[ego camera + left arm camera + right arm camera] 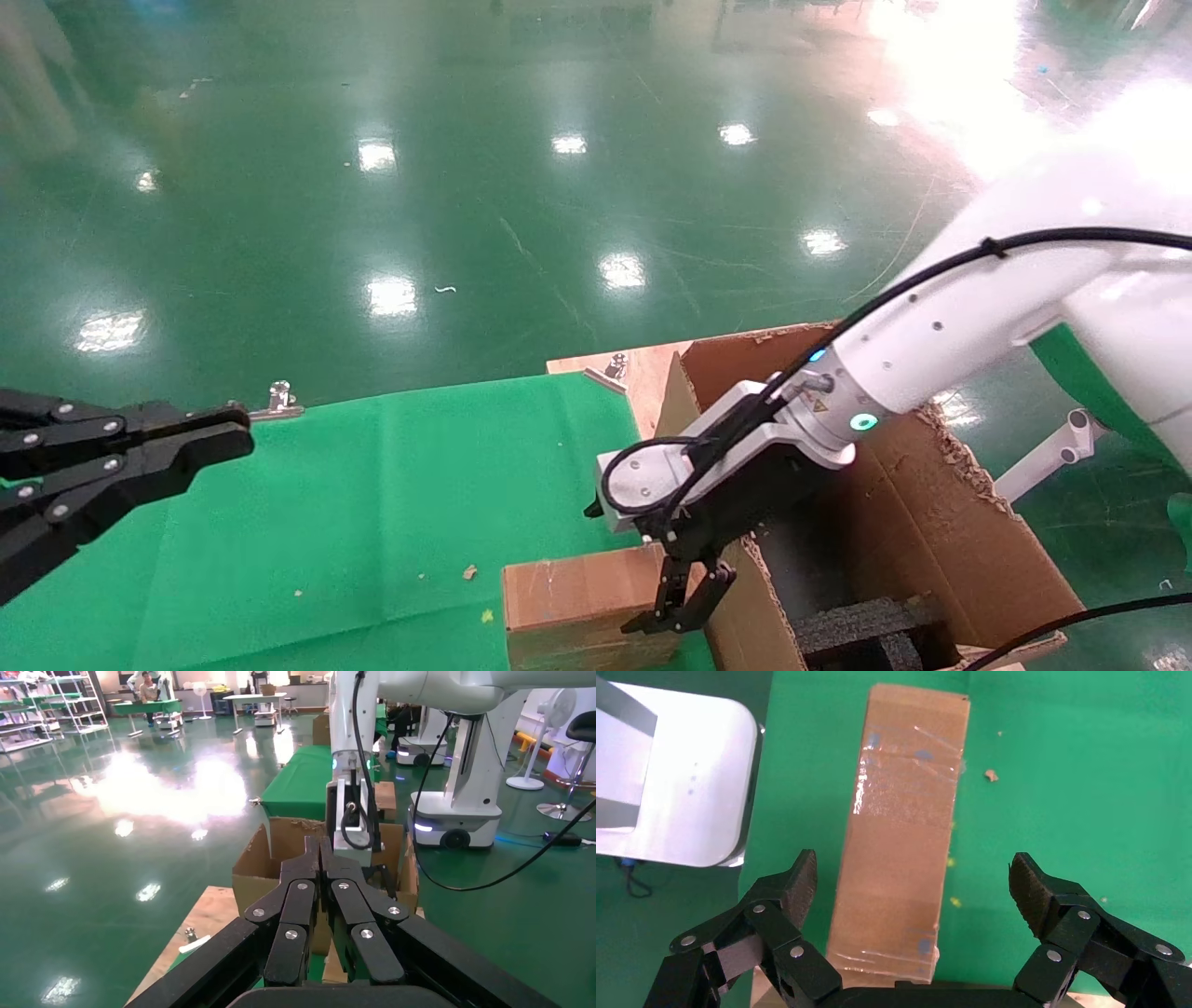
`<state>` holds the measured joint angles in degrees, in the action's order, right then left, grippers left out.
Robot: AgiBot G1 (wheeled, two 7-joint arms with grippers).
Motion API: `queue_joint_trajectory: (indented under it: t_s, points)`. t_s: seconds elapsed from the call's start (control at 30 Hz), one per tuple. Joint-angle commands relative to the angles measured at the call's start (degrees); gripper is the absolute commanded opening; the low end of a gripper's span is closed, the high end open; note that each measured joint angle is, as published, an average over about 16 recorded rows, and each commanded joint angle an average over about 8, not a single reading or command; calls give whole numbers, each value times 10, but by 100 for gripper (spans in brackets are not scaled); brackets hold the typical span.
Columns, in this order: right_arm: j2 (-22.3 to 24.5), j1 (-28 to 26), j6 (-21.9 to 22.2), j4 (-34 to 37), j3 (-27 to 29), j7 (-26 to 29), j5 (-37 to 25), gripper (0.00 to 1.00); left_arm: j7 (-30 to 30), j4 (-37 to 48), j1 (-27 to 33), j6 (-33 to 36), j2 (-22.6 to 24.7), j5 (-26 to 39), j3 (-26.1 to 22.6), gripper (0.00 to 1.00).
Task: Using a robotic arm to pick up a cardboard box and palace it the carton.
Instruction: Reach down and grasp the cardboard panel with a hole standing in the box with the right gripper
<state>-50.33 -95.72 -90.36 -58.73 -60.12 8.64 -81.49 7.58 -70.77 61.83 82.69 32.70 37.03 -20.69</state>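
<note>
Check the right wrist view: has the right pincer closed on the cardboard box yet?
No. The right pincer is spread wide, its fingertips clear of the cardboard box on both sides.

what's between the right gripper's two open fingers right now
The cardboard box lies between the right gripper's open fingers, on the green cloth; the right wrist view shows it.

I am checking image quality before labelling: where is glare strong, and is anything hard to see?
Head view: ceiling lights mirror on the glossy green floor, and glare washes out the white glossy arm's upper part. Left wrist view: a bright patch bleaches the floor. Right wrist view: even light; only the clear tape on the small brown cardboard box shines.
</note>
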Motion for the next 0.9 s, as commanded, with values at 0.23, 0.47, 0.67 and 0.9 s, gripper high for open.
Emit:
queue_joint_trajectory:
  t_s: [0.23,0.47,0.67,0.9]
  points:
    - [-26,-19,3,29,-45,-21,-6,85,0,0,0,0,0,0,0,97]
    - [-33,-27,4,37,-63,-27,-4,3,0,0,0,0,0,0,0,100]
    - [-33,-28,5,38,-64,-28,-2,0,0,0,0,0,0,0,0,100]
    - [-32,-26,5,35,-61,-28,-3,0,0,0,0,0,0,0,0,100]
